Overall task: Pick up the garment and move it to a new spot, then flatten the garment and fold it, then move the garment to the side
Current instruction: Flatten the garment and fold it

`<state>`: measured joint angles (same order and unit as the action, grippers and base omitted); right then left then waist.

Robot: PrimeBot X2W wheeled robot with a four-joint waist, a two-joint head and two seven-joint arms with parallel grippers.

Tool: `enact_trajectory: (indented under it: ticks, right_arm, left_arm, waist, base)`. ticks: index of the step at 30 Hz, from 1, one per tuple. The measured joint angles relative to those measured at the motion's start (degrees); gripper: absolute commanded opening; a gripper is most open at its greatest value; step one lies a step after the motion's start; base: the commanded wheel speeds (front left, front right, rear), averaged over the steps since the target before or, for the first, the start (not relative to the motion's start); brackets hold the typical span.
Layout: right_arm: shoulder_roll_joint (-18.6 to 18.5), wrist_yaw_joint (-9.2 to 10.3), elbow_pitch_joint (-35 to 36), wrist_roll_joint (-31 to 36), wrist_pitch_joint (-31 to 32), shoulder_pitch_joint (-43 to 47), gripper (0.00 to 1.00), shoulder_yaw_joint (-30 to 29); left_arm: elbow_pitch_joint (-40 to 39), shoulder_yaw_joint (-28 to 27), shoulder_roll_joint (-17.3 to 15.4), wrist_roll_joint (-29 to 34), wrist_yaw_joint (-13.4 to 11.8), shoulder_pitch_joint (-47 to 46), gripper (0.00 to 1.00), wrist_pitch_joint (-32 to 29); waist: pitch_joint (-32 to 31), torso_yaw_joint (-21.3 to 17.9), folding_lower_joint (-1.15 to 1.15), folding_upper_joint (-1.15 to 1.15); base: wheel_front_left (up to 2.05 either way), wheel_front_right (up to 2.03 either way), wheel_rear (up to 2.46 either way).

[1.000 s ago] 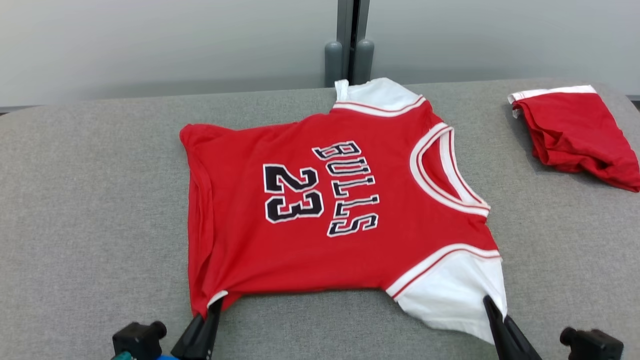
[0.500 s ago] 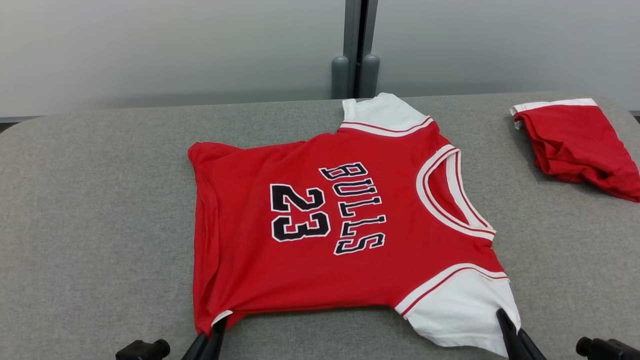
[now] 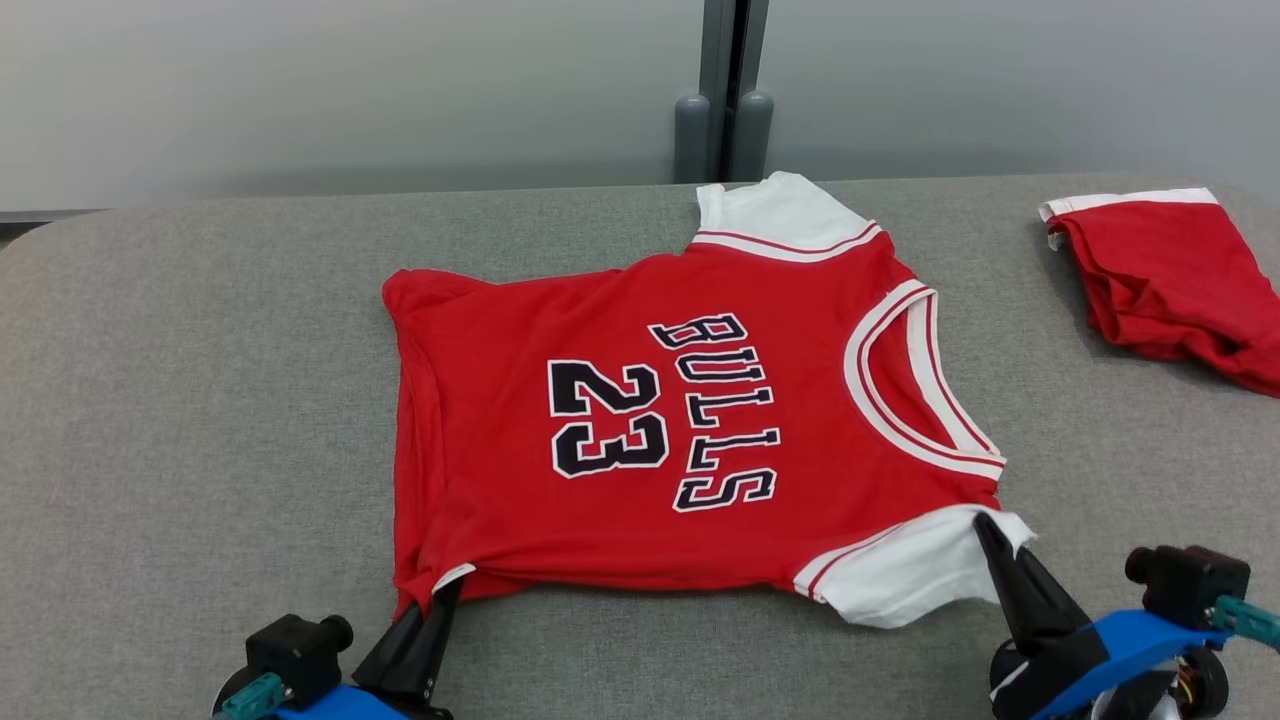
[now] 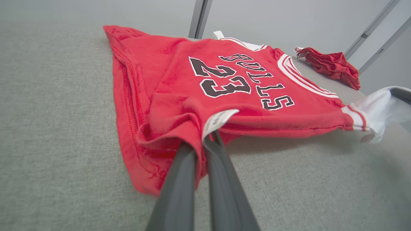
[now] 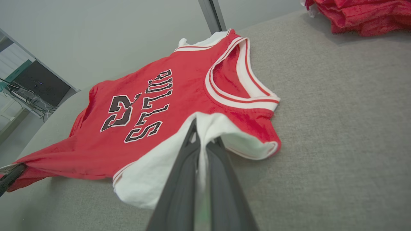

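The red jersey garment (image 3: pixel 680 420) lies spread print-up in the middle of the frame on the grey bench (image 3: pixel 200 420), mostly flat, with some bunching along its left hem. Its near edge is raised slightly off the cloth surface. The left gripper (image 3: pixel 445 592), at lower left, is clamped on the hem corner beside a white label. The right gripper (image 3: pixel 987 528), at lower right, is clamped on the near white sleeve. Relocating and flattening look largely done. By my reading the first fold is only beginning, so the folding itself and the move aside remain. Another red garment (image 3: pixel 1170 280) sits bunched at upper right, well apart.
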<state>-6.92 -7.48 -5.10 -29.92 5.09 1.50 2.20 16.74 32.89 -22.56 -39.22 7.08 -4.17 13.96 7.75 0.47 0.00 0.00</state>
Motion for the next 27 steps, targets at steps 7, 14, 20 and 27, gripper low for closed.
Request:
enact_trajectory:
  ticks: [7,14,20,27]
  right_arm:
    - [-1.1,0.0,-4.8,0.1,1.7,-8.4,0.0,0.8]
    - [-2.2,0.0,-12.2,0.2,2.2,-17.8,0.0,3.2]
    - [-2.7,0.0,-21.1,0.2,0.3,-26.4,0.0,5.3]
    - [-2.3,0.0,-29.5,-0.1,-3.3,-32.8,1.0,7.3]
  left_arm:
    - [2.0,1.7,-1.3,0.0,0.1,-5.0,0.0,-0.8]
    - [4.9,5.9,-2.9,-0.7,0.3,-11.7,0.0,-1.5]
    - [9.2,11.0,-4.5,-3.9,0.3,-18.5,0.0,-1.4]
    - [14.3,15.6,-4.6,-6.8,0.3,-23.1,0.81,-0.1]
  waist:
    - [1.2,0.1,0.0,0.0]
    - [3.0,0.5,0.0,0.0]
    - [5.0,0.7,0.0,0.0]
    - [6.4,0.7,0.0,0.01]
  base:
    - [0.0,0.0,0.0]
    - [0.0,0.0,0.0]
    - [0.0,0.0,0.0]
    - [0.0,0.0,0.0]
